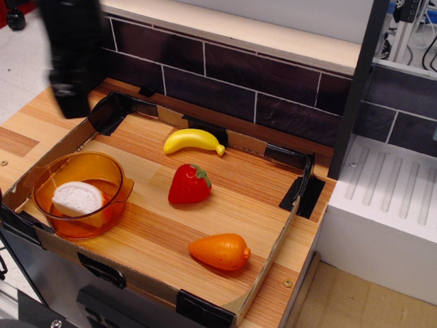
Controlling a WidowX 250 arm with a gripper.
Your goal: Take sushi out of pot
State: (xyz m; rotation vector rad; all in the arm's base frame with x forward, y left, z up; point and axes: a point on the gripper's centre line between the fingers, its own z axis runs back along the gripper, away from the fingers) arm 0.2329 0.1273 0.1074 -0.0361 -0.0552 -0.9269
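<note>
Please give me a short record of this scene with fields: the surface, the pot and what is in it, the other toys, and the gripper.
surface: wooden tray with low cardboard walls
pot: orange, translucent, near left corner
pot contents: sushi, white top up
other toys: banana at back, strawberry in middle, carrot in front
gripper: blurred, above the tray's left edge, behind the pot; jaws unclear
task state: sushi not yet taken out
</note>
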